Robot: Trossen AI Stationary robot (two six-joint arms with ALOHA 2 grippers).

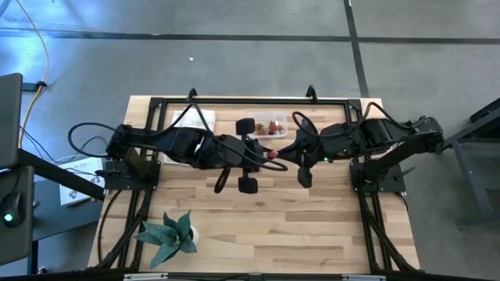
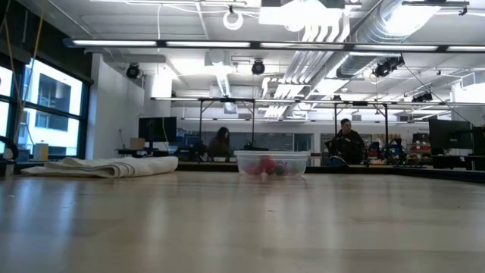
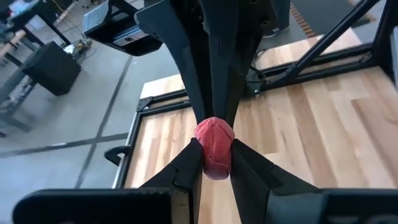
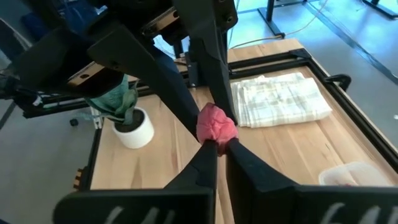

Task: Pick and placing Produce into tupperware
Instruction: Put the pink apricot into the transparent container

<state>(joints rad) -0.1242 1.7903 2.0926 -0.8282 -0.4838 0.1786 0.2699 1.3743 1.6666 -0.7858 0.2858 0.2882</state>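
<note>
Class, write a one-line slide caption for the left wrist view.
Both grippers meet on one red berry above the table.

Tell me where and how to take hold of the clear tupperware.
Probably by the rim of one long wall of the tupperware, coming straight down from above. It sits upright and open-topped, so its thin wall suits one finger inside and one outside, clear of the red pieces.

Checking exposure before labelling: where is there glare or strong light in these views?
High view: glare on the floor at upper left. Low view: ceiling lights blaze; the tabletop carries their sheen. Left wrist view: the red piece is evenly lit, no glare.
</note>
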